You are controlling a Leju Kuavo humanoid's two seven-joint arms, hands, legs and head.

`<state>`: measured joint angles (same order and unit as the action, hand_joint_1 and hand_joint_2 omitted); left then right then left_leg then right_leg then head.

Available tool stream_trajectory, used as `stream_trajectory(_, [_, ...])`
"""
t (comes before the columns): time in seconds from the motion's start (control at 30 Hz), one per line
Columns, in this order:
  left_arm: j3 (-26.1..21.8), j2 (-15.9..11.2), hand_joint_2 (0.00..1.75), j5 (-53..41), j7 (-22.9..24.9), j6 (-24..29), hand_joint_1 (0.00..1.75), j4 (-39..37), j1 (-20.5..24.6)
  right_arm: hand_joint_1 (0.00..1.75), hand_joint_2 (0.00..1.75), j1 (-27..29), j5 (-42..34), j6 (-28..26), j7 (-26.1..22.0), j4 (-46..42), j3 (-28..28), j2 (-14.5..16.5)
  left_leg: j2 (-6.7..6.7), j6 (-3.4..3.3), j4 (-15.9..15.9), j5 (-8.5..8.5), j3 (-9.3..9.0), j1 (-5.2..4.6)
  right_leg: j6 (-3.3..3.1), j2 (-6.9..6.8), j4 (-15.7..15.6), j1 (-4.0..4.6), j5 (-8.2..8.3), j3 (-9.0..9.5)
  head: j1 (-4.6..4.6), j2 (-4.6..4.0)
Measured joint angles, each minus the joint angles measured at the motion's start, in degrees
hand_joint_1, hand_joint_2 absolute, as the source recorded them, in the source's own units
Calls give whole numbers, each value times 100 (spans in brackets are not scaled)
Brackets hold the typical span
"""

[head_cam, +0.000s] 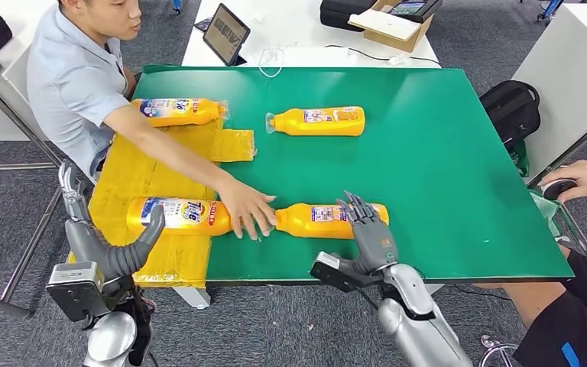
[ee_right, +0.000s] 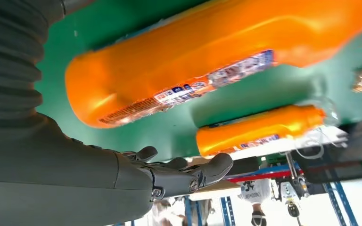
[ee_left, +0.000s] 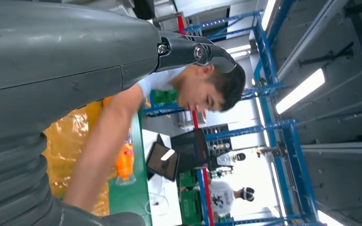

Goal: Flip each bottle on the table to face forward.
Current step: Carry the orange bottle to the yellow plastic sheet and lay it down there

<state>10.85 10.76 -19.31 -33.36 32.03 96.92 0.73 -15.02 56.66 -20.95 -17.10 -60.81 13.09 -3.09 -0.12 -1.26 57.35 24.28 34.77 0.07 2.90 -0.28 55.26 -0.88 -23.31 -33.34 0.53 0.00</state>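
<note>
Lying lower centre, the orange detergent bottle (head_cam: 329, 220) is judged rigid, slick, fairly heavy; right hand (head_cam: 368, 229) fingers (head_cam: 358, 206) spread, empty, above its base; mid-body grasp suggested

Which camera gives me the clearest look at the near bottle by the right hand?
The head view: the near bottle lies whole on the green table, the right hand at its base. The right wrist view shows it close up but cropped. The left wrist view faces a person.

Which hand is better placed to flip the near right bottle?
The right hand: its fingers already reach that bottle. The left hand sits off the table's left corner.
</note>
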Motion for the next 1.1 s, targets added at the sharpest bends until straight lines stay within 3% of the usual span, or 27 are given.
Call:
stream_trajectory(0.37, [174,-1,175,10,284,-146,0,-160,166,0,175,-1087,463,110,746,1616,93,103,-1,-1,1,-1,1,0,1,-2,1,-1,0,1,-1,0])
stream_trajectory(0.63, [236,-22,175,269,507,-524,0,-338,228,0,175,-1814,565,981,1174,2717,201,127,5,0,1,0,-17,0,1,2,0,-1,1,11,-1,0])
stream_trajectory(0.7, [247,-34,175,320,544,-596,0,-376,240,33,175,-1996,632,1242,1286,2913,263,131,12,0,1,0,-29,0,0,3,-1,0,0,19,0,0])
stream_trajectory(0.77, [249,-44,175,370,567,-661,0,-416,256,120,175,-2145,661,1468,1324,3069,329,132,14,0,0,1,-41,0,0,3,-2,0,0,27,0,0])
stream_trajectory(0.83, [249,-54,175,426,567,-714,0,-463,276,174,175,-2245,628,1606,1259,3194,376,128,13,-1,0,0,-47,0,1,3,-3,0,1,34,-1,0])
stream_trajectory(0.97, [251,-75,175,548,546,-835,0,-554,329,175,175,-2323,256,1719,798,3330,402,102,10,-8,0,-6,-48,-1,8,2,-3,-2,9,37,-2,0])
stream_trajectory(1.1, [293,-94,175,648,505,-930,0,-616,340,175,175,-2280,-515,1903,-46,3341,260,46,13,-8,1,-6,-54,-1,13,4,-3,-2,12,45,-2,0])
